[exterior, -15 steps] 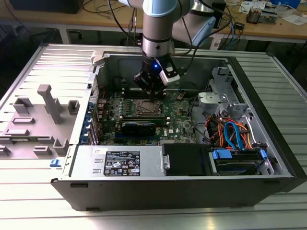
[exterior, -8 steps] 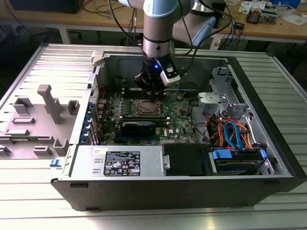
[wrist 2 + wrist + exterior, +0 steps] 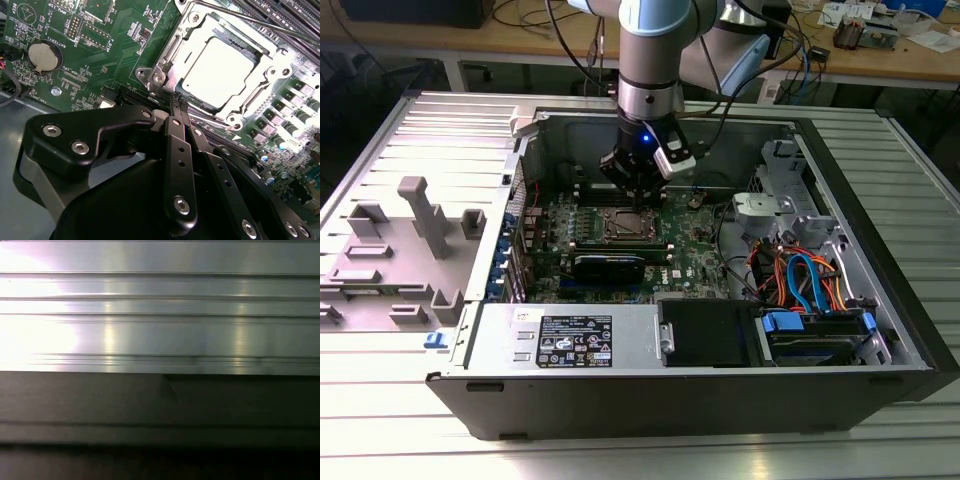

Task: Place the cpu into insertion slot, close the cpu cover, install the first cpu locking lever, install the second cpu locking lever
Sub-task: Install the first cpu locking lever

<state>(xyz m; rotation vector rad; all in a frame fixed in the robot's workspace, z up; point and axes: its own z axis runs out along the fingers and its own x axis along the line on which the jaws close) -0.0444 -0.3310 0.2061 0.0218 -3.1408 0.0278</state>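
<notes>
The cpu (image 3: 220, 70) lies flat in the insertion slot (image 3: 631, 226), its bright silvery top showing through the window of the cpu cover (image 3: 274, 70), which lies down over it. A thin locking lever rod (image 3: 250, 20) runs along the socket's far edge. In the exterior view my gripper (image 3: 638, 198) hangs just above the socket on the green motherboard (image 3: 695, 245). In the second wrist view my gripper (image 3: 176, 100) has its black fingers (image 3: 180, 150) pressed together, shut, with the tips at the socket's near corner. They pinch nothing.
The open computer case (image 3: 860, 215) walls in the board. A black box (image 3: 705, 332) and a drive cage with blue and orange cables (image 3: 802, 280) stand toward the exterior view's right. A coin battery (image 3: 44, 55) lies beside the socket. Ribbed silvery metal (image 3: 160, 315) appears in the first wrist view.
</notes>
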